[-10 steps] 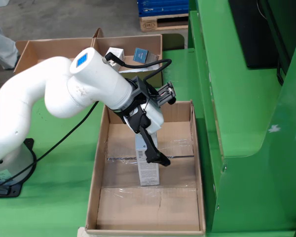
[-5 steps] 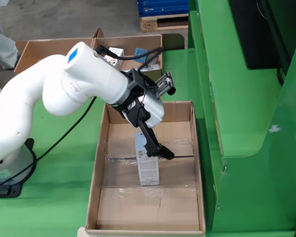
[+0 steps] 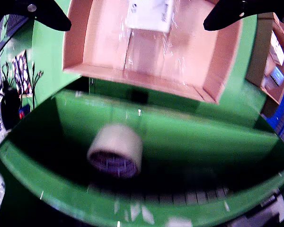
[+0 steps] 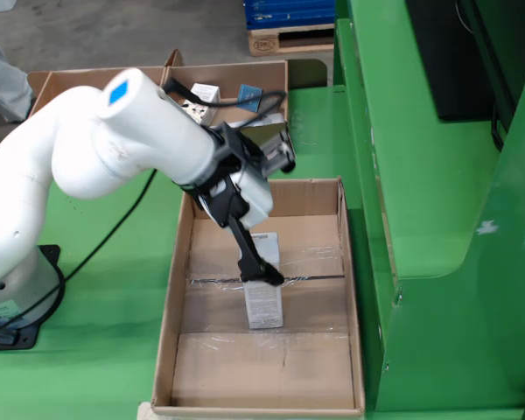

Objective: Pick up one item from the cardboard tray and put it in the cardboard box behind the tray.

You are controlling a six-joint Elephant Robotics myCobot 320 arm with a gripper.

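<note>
Side view: gripper (image 4: 261, 267) hangs over the white carton (image 4: 263, 302) lying mid-tray (image 4: 177, 289), jaws apart and empty; carton looks light, stiff, a bit slick, so pinch its long sides, then carry to box (image 4: 271, 77).

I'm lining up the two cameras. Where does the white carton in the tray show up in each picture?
View from the side: the white carton lies in the middle of the cardboard tray, partly behind a gripper finger.
View that rides on the gripper: the carton sits at top centre, cut off by the edge, between the dark fingertips.
Shared landmark: the tray's clear tape strip.
</note>
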